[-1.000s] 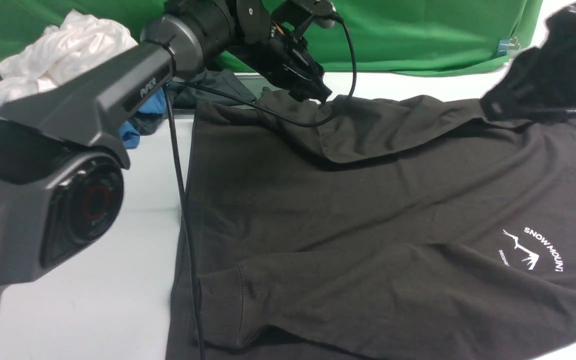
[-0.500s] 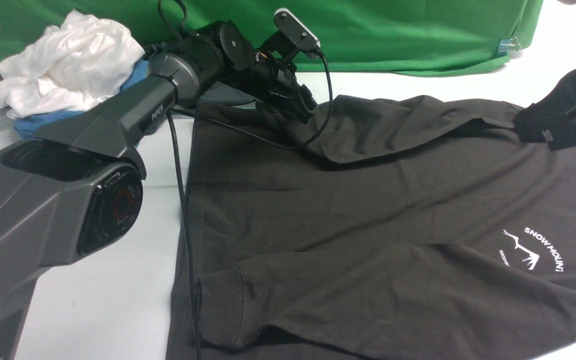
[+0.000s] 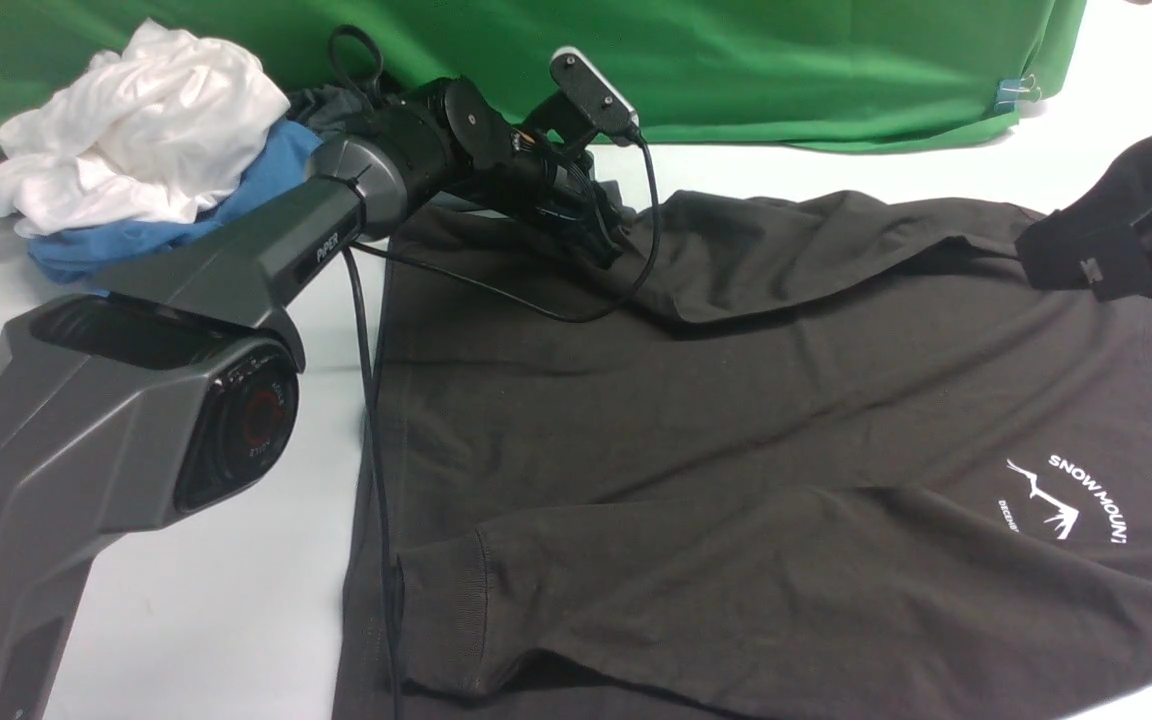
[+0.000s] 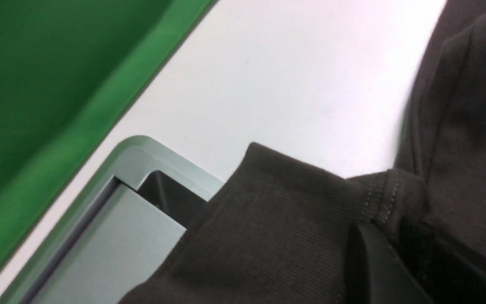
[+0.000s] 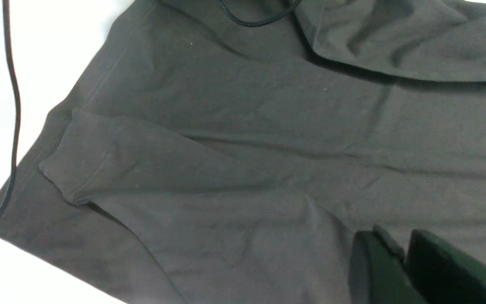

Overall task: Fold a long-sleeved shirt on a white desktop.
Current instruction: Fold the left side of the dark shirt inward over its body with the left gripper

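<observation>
Plainly, the long-sleeved shirt (image 3: 736, 450) lies spread front-up on the white worktop (image 3: 236, 600), its body reaching from under the left hand (image 3: 614, 240) across to the right hand (image 5: 397, 253). The left hand is closed on the ribbed cuff (image 4: 276, 211) of the far sleeve (the stitched seam puckers against its dark finger (image 4: 369, 261)), and that sleeve lies folded over the shirt's body from there toward the right hand. Just past the left hand, the cuff overlaps a corner of a grey metal-framed panel (image 4: 141, 160), with green cloth (image 4: 36, 84) beyond. The right hand, by the shoulder end, has its fingers set close with only a slit between; whether they nip cloth I cannot tell. The white logo (image 3: 1066, 495) sits nearer the robot than the right hand.
</observation>
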You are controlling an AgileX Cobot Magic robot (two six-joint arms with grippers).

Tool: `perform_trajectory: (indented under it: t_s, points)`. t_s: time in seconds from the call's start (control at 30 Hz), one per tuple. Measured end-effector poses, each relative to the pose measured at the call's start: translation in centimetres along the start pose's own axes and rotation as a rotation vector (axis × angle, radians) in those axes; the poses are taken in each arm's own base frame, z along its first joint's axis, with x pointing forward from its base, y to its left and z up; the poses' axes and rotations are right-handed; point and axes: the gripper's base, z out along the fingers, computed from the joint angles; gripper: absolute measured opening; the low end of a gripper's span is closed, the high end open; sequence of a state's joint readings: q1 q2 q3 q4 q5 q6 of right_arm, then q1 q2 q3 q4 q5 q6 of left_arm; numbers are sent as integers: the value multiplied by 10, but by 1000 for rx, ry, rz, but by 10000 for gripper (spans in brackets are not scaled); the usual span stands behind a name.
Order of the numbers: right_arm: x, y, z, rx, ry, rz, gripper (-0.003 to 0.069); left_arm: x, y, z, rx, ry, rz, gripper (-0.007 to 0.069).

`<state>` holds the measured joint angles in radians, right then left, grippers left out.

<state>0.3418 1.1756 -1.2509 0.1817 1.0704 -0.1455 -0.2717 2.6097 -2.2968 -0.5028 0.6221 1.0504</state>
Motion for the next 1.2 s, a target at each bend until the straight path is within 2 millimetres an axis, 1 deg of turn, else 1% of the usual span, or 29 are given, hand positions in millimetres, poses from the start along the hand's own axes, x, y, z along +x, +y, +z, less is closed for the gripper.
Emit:
perform_trajectory:
  t_s: [0.1,0.3,0.63,0.83,0.97,1.0,1.1,1.2]
  points:
    - [0,0,0,0,0,0,136,-4,2,-4,-9,-10,14,48]
    - [0,0,0,0,0,-9,136,-16,6,-16,-26,-35,41,46]
    - [0,0,0,-1,0,-26,139,-22,8,-24,-33,-47,49,46]
    - [-1,0,0,1,-11,-30,144,-19,6,-21,-7,-31,65,55]
    - [-1,0,0,1,-16,-30,145,-13,2,-13,20,-50,107,116]
    - [-1,0,0,0,-16,-29,146,-10,1,-9,31,-60,129,157]
    - [-1,0,0,0,-16,-29,146,-8,0,-4,28,-77,155,221]
    - [-1,0,0,0,-16,-26,146,-7,1,-1,9,-88,163,265]
